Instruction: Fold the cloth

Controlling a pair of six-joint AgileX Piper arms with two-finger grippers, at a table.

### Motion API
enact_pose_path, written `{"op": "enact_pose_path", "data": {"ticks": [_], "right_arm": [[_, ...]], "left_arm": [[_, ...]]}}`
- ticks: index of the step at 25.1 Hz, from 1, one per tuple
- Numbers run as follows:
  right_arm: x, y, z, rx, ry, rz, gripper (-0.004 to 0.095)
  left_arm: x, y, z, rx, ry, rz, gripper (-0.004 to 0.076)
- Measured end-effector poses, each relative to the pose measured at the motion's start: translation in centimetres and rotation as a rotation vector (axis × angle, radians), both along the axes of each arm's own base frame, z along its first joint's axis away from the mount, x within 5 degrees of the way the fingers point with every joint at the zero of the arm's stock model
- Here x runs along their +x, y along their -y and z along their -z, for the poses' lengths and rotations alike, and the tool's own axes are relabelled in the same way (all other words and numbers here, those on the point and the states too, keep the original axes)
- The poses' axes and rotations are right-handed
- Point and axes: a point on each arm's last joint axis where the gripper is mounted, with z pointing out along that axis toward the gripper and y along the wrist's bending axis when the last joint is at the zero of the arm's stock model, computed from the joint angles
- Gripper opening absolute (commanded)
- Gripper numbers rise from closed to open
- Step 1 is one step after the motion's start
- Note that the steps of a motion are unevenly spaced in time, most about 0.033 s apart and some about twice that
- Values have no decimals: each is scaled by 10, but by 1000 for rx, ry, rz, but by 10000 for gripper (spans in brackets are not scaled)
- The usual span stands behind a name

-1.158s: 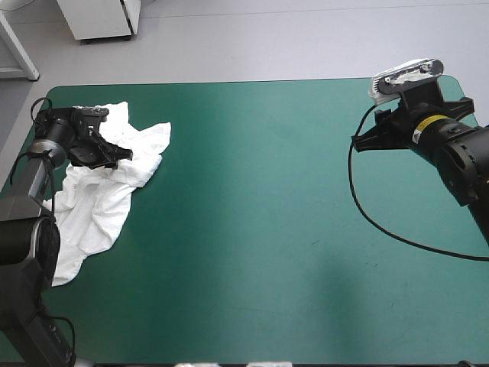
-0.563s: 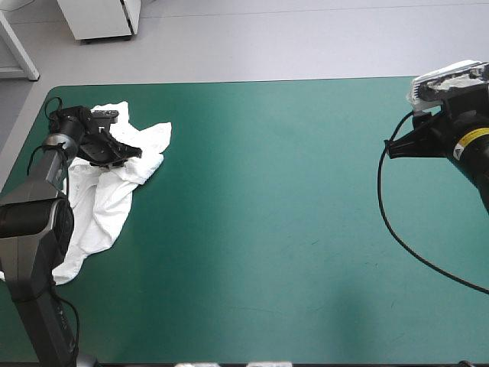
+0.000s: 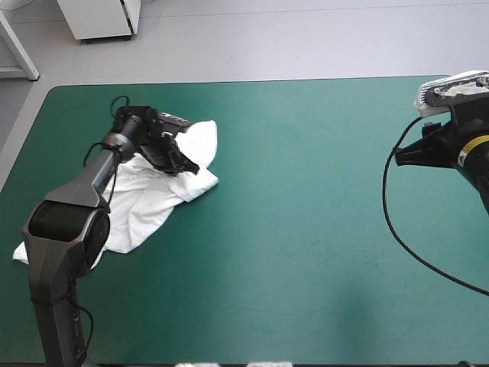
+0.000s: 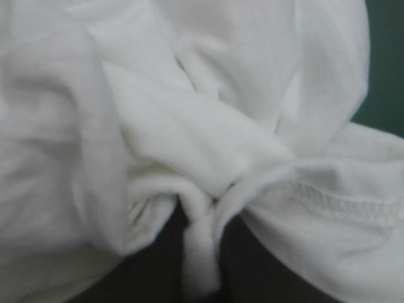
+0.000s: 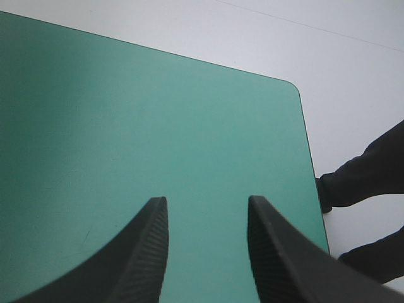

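The white T-shirt [image 3: 145, 202] lies crumpled on the teal-green cover near the table's far left, trailing back toward the left edge. My left gripper [image 3: 187, 164] sits at the heap's right end, shut on a pinched fold of the T-shirt. In the left wrist view the T-shirt [image 4: 208, 139] fills nearly everything, and a bunched ridge of cloth runs between the black fingers [image 4: 252, 265]. My right gripper [image 3: 403, 153] hangs open near the table's far right edge, far from the T-shirt. Its fingers [image 5: 148, 240] stand apart over bare cover with nothing between them.
Bare teal-green cover [image 3: 306, 222] stretches across the middle and the front of the table. The table's far right corner [image 5: 293, 88] shows ahead of my right gripper.
My left gripper has moved right, toward the table's middle, dragging the T-shirt with it. My right arm has drawn back toward the right edge.
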Motion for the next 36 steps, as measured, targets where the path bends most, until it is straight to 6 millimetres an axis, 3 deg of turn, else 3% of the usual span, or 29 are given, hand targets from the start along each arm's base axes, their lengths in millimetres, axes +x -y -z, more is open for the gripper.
{"op": "enact_pose_path", "data": {"ticks": [6,9,13,17,24,26,28,30,32,36], "right_arm": [[-2,1,3,-4,-36,16,387],[-4,4,5,-20,-71,40,387],[-6,8,8,-49,-117,78,387],[-11,11,9,-53,-134,93,387],[-24,16,5,-44,-129,106,387],[-24,16,5,-43,-129,106,387],[-24,16,5,-43,-129,106,387],[-24,16,5,-42,-128,105,387],[-24,16,5,-40,-128,103,387],[-25,14,5,-20,-135,89,387]], "left_arm": [[-43,100,-4,-13,-62,242,-8],[-69,140,-7,-20,-80,345,-10],[-103,182,-13,-25,-88,463,-10],[-130,210,-19,-55,-99,543,-10],[-155,232,-22,-87,-121,611,-8],[-157,231,-28,-94,-110,613,25],[-160,227,-43,-110,-80,614,167],[-166,221,-66,-133,-37,619,407],[-173,214,-87,-156,-2,614,494],[-180,202,-112,-164,49,568,505]]}}
